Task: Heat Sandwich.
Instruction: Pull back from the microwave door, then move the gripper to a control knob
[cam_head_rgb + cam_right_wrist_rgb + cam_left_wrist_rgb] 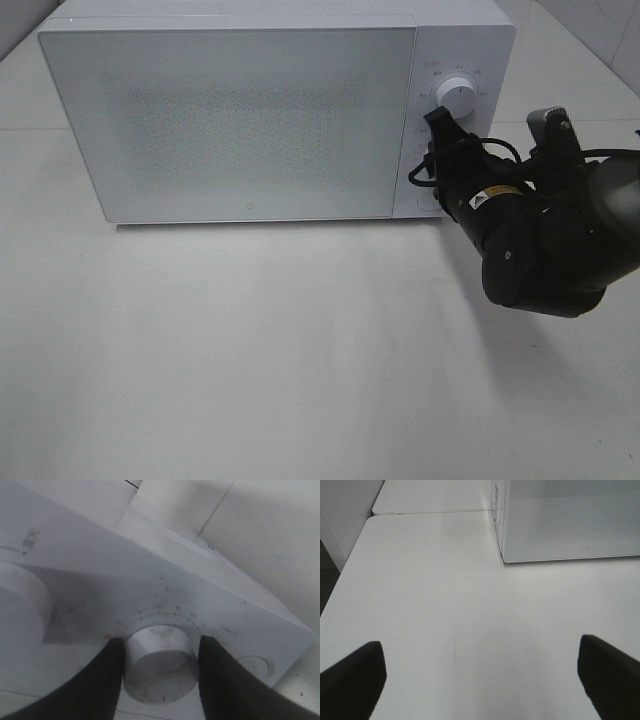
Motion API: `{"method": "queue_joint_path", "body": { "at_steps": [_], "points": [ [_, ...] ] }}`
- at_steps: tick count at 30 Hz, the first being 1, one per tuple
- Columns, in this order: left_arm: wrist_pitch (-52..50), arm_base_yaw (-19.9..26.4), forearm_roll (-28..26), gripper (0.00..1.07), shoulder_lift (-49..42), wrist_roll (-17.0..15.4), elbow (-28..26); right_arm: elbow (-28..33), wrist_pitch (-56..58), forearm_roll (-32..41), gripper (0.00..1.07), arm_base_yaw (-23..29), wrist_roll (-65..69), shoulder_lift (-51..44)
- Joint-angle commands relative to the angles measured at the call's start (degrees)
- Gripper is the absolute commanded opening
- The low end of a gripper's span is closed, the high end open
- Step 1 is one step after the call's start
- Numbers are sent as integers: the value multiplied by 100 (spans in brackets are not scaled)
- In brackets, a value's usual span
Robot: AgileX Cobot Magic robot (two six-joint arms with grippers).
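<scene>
From my remote seat: the microwave (275, 110) looks like smooth white plastic, its door (180, 150) a frosted, finely dotted panel with a soft sheen. The lower dial (160, 662) is smooth pale plastic, faintly scuffed, between the matt black fingers (95, 685) of my right gripper (160, 677). The table (445, 605) is smooth, matt white.

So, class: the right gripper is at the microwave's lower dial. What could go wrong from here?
1. The right gripper pinches the smooth, round lower dial by its sides, so it may slip when twisted.
2. The marks around that dial are fine and close together, so a turn could overshoot the setting.
3. The door is shut and frosted and no sandwich shows, so the oven might run empty.
</scene>
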Motion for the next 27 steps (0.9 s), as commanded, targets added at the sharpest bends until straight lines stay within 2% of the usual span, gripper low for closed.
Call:
{"method": "queue_joint_path", "body": {
  "at_steps": [1, 15, 23, 27],
  "points": [
    [-17, 11, -17, 98, -149, 11, 17, -63, -264, 109, 6, -29, 710, -29],
    [-17, 11, -17, 98, -149, 11, 17, -63, -739, 115, 7, -29, 3191, -29],
    [-17, 11, -17, 98, -149, 11, 17, -63, -808, 115, 8, -29, 3948, -29],
    [-17, 11, -17, 98, -149, 11, 17, -63, -819, 80, 9, -29, 3919, -29]
  ]
}}
